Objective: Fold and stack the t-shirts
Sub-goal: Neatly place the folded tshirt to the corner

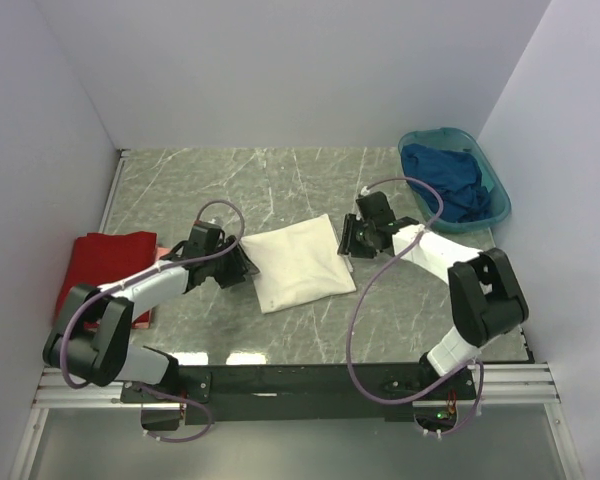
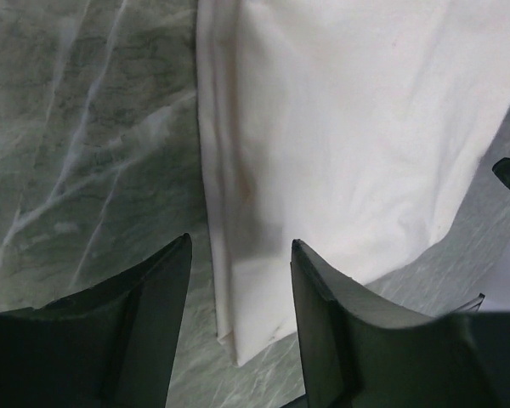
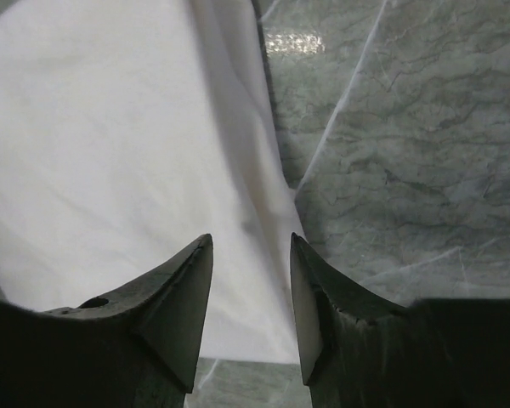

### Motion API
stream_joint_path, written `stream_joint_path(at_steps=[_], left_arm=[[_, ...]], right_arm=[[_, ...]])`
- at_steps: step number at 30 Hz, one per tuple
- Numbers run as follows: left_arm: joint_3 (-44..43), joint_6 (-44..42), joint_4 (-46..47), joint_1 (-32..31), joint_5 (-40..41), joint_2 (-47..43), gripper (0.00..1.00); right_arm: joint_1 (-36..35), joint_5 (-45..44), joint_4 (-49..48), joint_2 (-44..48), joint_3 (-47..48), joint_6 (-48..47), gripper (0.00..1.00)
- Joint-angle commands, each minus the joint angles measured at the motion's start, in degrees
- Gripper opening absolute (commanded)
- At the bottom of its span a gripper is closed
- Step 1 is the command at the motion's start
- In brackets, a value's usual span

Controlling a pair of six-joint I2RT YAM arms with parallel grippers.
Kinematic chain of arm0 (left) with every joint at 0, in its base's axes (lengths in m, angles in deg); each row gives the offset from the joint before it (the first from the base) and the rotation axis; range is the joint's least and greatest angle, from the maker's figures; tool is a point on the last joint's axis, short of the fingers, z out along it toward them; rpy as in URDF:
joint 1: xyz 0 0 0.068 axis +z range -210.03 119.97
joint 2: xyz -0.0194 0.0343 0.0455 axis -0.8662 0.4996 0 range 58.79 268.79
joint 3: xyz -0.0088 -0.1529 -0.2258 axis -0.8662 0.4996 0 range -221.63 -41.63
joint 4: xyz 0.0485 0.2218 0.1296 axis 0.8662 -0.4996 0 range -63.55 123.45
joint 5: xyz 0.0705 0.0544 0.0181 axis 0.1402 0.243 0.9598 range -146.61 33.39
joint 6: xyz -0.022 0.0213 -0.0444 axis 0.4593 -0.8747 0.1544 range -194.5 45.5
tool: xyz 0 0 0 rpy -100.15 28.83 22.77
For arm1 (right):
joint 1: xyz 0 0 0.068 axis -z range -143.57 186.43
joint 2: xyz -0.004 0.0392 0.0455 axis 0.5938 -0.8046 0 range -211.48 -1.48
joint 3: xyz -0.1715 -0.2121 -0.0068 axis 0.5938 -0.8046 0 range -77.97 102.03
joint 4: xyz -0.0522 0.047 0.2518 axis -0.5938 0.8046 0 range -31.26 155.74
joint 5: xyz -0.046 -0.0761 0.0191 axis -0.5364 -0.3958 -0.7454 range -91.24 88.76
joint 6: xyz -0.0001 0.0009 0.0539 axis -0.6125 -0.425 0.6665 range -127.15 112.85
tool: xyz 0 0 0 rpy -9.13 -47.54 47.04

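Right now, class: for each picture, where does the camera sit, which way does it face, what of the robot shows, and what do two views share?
Top external: above and behind the bases, looking down on the table; both arms show.
Left wrist: on the left arm, looking past the open left gripper at the cream-white t-shirt's edge.
Right wrist: on the right arm, looking past the open right gripper at its opposite edge.
Shared: all three show that t-shirt.

The green marble-patterned table [image 1: 280, 180] carries a folded cream-white t-shirt [image 1: 298, 263] at its middle, a folded red t-shirt [image 1: 105, 262] at its left edge and a teal plastic basin [image 1: 499, 187] in its far right corner.
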Motion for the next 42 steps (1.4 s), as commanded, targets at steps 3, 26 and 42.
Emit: stream_joint_path(at_steps=[3,26,42], left_arm=[[0.88,-0.87,3.18,0.25,1.19,3.58,0.54],[2.72,5.55,4.33,-4.23,11.65,14.04,0.44],[-13.26,17.67,-17.98,-8.27,24.11,11.15,0.01]], right_arm=[[-0.18,-2.17,-1.59,-4.46,3.51,-0.9,0.49],[-0.09,-0.95,-1.41,-10.36,4.92,1.04,0.0],[-0.18,-0.51,2.89,0.44,5.88,2.97,0.49]])
